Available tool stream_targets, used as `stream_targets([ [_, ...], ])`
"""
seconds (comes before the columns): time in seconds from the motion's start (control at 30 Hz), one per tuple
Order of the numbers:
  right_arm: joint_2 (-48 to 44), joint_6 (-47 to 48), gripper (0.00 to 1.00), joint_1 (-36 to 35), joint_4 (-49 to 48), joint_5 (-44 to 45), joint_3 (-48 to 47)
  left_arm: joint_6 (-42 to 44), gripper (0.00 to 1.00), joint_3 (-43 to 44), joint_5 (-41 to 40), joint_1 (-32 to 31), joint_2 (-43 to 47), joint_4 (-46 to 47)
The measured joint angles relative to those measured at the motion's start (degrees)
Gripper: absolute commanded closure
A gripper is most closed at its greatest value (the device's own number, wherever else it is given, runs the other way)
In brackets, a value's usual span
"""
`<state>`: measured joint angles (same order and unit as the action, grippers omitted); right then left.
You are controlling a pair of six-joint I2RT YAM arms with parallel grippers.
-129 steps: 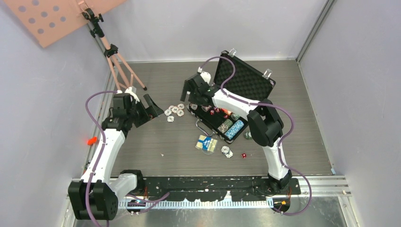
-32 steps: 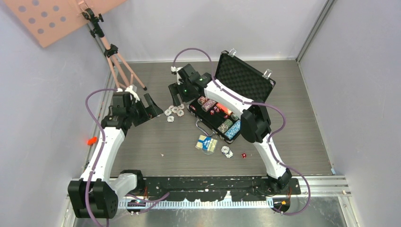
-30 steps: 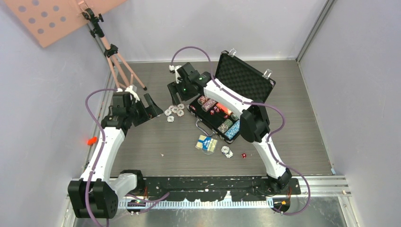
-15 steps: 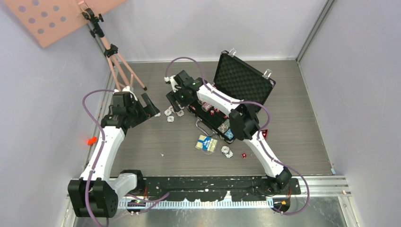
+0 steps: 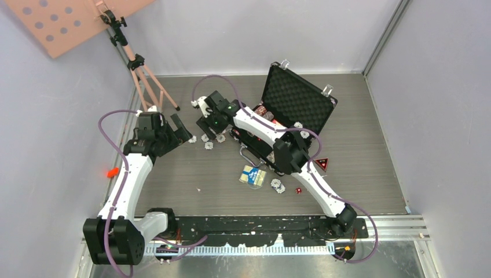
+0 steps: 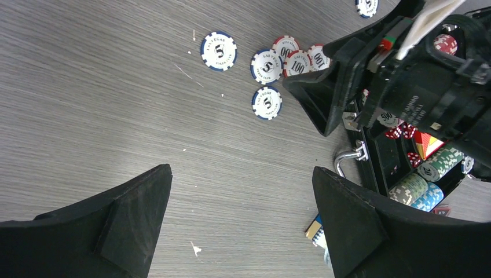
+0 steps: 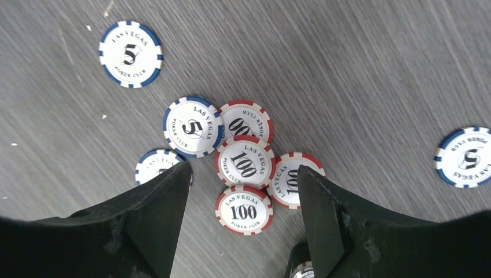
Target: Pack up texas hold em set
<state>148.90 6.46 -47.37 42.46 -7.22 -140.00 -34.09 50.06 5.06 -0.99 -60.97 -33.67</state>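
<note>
Right gripper (image 7: pixel 243 169) has swung from the foam-lined briefcase (image 5: pixel 298 95) to round striped chips (image 7: pixel 243 211), fingers (image 7: pixel 156 220) apart like left gripper's (image 6: pixel 242 172).

1. Table (image 7: pixel 347 58): grey wood-grain, matt, lightly streaked.
2. Poker chips (image 7: pixel 244 161): smooth, plastic-looking, printed faces with a slight sheen.
3. Right gripper (image 7: pixel 242 169): matt black plastic, faintly grainy.
4. Briefcase (image 5: pixel 298 98): dimpled black foam lining; handle (image 6: pixel 347 156) is shiny metal.

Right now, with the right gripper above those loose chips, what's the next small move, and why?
Probably lower the right gripper and close on the red 100 chips: its open jaws frame that cluster, nothing is held, and they lie loose outside the briefcase.
</note>
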Motion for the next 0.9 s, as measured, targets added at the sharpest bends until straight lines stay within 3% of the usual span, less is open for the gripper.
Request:
stream_targets([
  [0.17, 1.97, 1.46, 0.32, -0.28, -0.37, 1.16, -0.48, 0.00, 0.05, 0.00, -0.42, 0.00, -0.07, -0.07],
  [0.33, 2.12, 2.16, 0.56, -0.31, -0.42, 1.36, -0.48, 0.02, 0.05, 0.00, -0.55, 0.00, -0.07, -0.07],
  [0.6, 0.11, 1.97, 0.66, -0.31, -2.80, 1.20, 3.21, 0.04, 0.06, 0.00, -0.31, 0.00, -0.07, -0.04],
  [0.8, -1.99, -0.09, 0.81, -0.42, -3.43, 1.14, 5.53, 0.04, 0.06, 0.00, 0.55, 0.00, -0.07, -0.02],
  [0.9, -2.19, -1.70, 0.92, -0.42, -3.43, 0.66, 5.07, 0.04, 0.06, 0.00, 0.81, 0.00, -0.07, -0.04],
])
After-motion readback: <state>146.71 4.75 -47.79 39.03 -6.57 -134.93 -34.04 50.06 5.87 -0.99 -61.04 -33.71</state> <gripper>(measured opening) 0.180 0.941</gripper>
